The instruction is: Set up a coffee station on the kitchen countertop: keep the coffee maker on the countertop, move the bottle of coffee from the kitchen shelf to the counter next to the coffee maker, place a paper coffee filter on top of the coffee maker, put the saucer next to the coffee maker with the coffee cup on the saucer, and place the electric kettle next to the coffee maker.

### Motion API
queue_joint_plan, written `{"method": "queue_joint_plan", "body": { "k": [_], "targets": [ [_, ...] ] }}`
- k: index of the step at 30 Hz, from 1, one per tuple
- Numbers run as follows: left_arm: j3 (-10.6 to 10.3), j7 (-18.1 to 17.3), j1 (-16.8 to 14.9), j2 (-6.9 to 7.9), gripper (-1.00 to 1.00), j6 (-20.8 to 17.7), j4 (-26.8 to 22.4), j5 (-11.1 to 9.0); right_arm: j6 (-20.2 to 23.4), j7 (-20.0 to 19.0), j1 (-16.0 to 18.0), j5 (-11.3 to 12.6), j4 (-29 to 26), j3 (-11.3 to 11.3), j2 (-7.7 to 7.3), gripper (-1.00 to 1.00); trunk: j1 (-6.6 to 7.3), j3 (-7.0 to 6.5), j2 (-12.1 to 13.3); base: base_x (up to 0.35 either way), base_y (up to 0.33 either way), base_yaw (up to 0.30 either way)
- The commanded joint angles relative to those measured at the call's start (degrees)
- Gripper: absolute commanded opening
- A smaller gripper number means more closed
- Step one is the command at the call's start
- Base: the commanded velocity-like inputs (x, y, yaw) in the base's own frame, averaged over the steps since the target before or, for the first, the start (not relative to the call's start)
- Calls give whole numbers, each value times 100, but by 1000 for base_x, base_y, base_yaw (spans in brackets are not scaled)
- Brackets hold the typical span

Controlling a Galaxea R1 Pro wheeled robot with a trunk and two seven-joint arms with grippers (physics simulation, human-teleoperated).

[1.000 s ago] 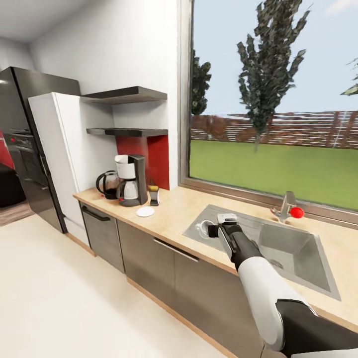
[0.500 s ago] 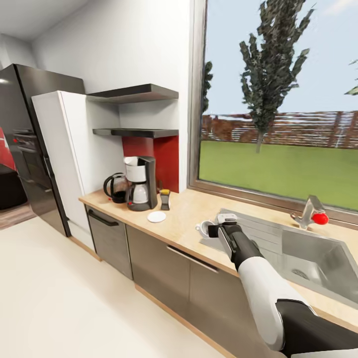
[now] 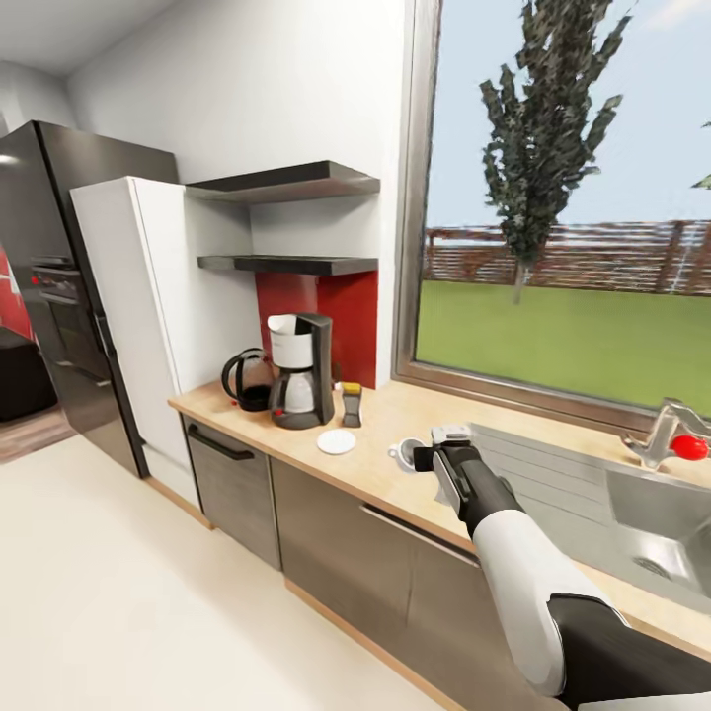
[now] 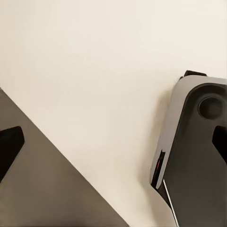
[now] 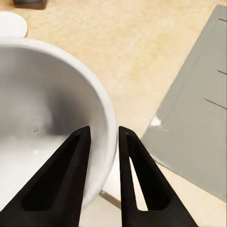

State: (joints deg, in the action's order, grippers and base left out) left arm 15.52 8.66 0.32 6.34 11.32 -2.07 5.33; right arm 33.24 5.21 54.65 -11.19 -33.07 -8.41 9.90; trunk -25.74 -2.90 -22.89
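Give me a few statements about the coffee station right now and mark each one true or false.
1. The right gripper pinches the coffee cup by its rim. True.
2. The cup sits on the saucer. False: the saucer is bare, and the cup is in the gripper.
3. The bottle of coffee stands on a shelf. False: it stands on the kitchen countertop, right of the coffee maker.
4. The electric kettle stands left of the coffee maker. True.

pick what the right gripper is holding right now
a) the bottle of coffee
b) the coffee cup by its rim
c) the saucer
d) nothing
b: in the right wrist view the right gripper has its fingers pinching the white wall of the coffee cup, while the saucer lies on the countertop.
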Motion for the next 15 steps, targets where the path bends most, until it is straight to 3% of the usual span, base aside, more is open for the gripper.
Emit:
{"method": "queue_joint_plan", "body": {
  "k": [1,15],
  "targets": [
    [39,13,3,-1,100,9,-4,56,24,-29,2,-50,-7,-38,10,-100,-4,0,-3,195,283,0],
    [39,13,3,-1,100,11,-4,56,24,-29,2,-50,-4,-38,10,-100,-4,0,-3,195,283,0]
  ]
}}
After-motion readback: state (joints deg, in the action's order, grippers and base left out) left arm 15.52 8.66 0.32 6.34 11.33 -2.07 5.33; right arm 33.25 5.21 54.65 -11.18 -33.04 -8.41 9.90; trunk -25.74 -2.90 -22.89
